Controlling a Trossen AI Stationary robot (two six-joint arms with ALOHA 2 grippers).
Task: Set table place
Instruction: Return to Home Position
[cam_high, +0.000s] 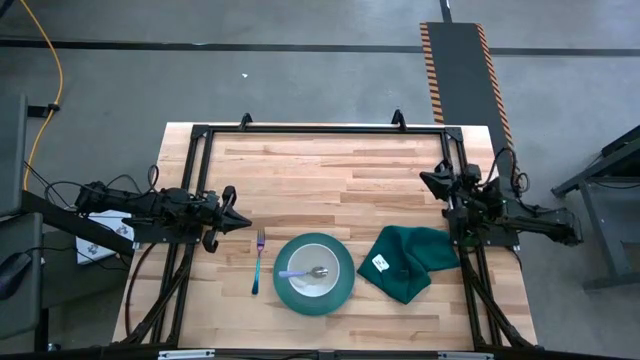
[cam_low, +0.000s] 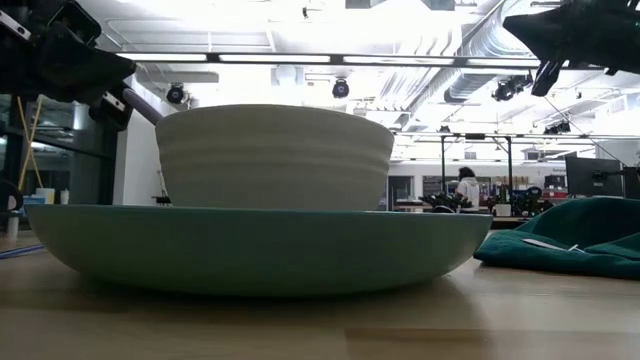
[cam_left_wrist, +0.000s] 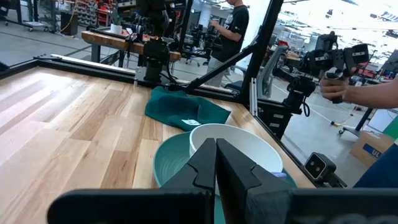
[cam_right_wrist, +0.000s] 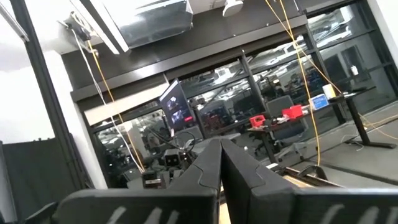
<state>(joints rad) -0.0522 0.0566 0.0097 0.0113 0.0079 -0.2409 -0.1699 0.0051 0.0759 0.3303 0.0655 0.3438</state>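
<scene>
A teal plate (cam_high: 340, 285) lies near the wooden table's (cam_high: 320, 170) near edge. On it stands a white bowl (cam_high: 312, 262), and a spoon (cam_high: 300, 272) with a blue-purple handle rests inside the bowl. A fork (cam_high: 258, 262) lies on the table just left of the plate. My left gripper (cam_high: 243, 224) hovers shut, pointing level toward the table's right, above and left of the fork; its wrist view shows the bowl (cam_left_wrist: 249, 146) and the plate (cam_left_wrist: 171, 165) ahead. My right gripper (cam_high: 426, 178) is shut at the table's right side, raised and holding nothing.
A dark green cloth (cam_high: 405, 262) with a white tag lies crumpled right of the plate, under my right arm. A black metal frame (cam_high: 320, 127) runs along the table's edges. Beyond the table a person (cam_left_wrist: 235, 25) stands, and a hand (cam_left_wrist: 339, 90) holds a device.
</scene>
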